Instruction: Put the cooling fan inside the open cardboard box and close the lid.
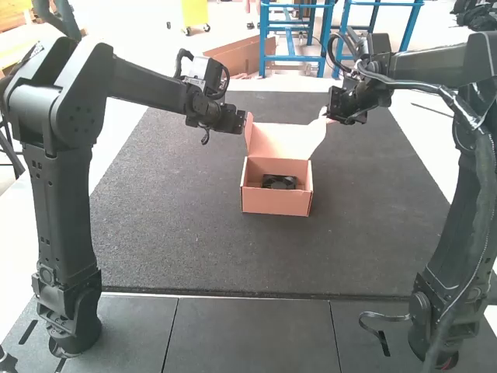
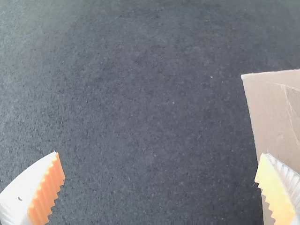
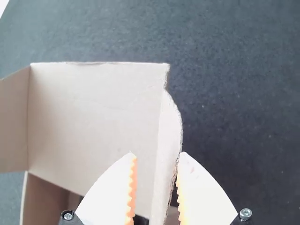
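Fan [image 1: 279, 182] is sitting in the cardboard box [image 1: 276, 200] mid-worktop [image 1: 155, 225], so what's left is the lid [image 1: 283, 141], standing upright at the box's far side. Right pincer [image 3: 154, 161] is pinched narrow on the lid's right side flap, while left pincer [image 1: 242, 123] hangs wide with nothing in it, just beside the lid's left edge. I'd swing the lid toward the near side in an arc around its hinge, not straight down, and steer both side flaps inside the walls so they don't catch
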`<action>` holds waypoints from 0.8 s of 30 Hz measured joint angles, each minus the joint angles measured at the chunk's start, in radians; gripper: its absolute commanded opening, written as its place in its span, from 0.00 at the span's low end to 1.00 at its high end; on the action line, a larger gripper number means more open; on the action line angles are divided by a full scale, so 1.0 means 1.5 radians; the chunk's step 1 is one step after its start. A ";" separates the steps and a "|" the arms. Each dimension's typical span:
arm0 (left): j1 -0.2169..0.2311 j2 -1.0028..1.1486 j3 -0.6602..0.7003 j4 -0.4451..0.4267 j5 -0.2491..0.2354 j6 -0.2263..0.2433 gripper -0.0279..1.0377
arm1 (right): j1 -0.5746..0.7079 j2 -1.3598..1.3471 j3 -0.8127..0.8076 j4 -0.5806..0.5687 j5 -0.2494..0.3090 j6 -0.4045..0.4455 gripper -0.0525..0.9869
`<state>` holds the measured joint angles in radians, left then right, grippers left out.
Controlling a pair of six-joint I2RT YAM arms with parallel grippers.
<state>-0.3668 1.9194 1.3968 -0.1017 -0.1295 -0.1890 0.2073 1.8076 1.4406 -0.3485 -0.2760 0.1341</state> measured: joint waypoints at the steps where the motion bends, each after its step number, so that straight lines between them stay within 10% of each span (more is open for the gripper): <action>1: 0.000 0.000 0.000 0.000 0.000 0.000 0.94 | 0.000 0.000 0.000 0.000 0.000 0.000 0.26; 24: 0.000 0.000 0.000 -0.002 0.000 -0.002 0.94 | 0.000 0.018 0.001 0.002 -0.001 0.003 0.04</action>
<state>-0.3664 1.9194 1.3968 -0.1043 -0.1295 -0.1925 0.2073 1.8343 1.4425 -0.3462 -0.2775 0.1387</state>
